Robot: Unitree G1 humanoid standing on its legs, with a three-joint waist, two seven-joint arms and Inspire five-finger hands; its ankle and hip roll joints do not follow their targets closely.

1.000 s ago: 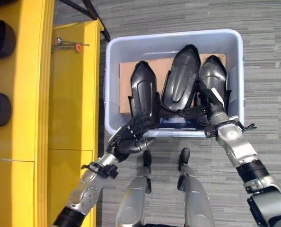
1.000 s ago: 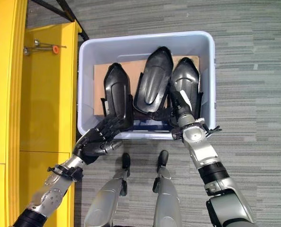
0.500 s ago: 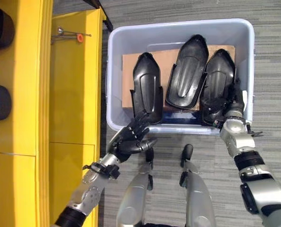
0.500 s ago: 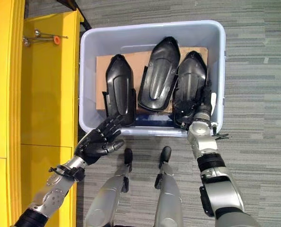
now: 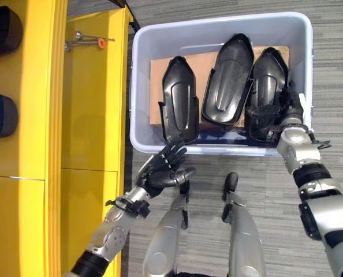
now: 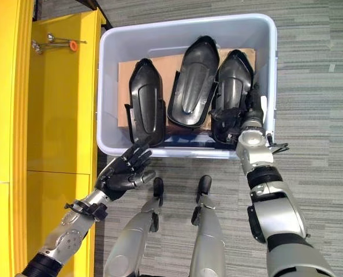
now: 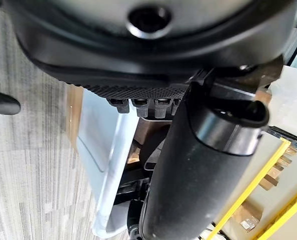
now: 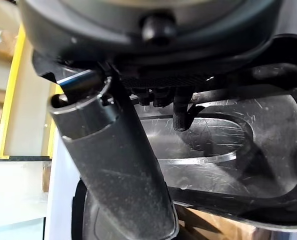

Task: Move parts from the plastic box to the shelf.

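Right hand [image 6: 248, 124] on part [image 8: 228, 145], left hand [image 5: 163, 170] outside box [image 5: 217, 32]

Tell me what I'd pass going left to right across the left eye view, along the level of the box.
Yellow shelf → plastic box's left wall → left black part → middle black part → right black part → right hand → grey carpet.

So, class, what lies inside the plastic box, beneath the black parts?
Inside the plastic box, three black parts rest on a brown cardboard sheet. Something dark blue shows at their near ends; the box floor beneath is covered.
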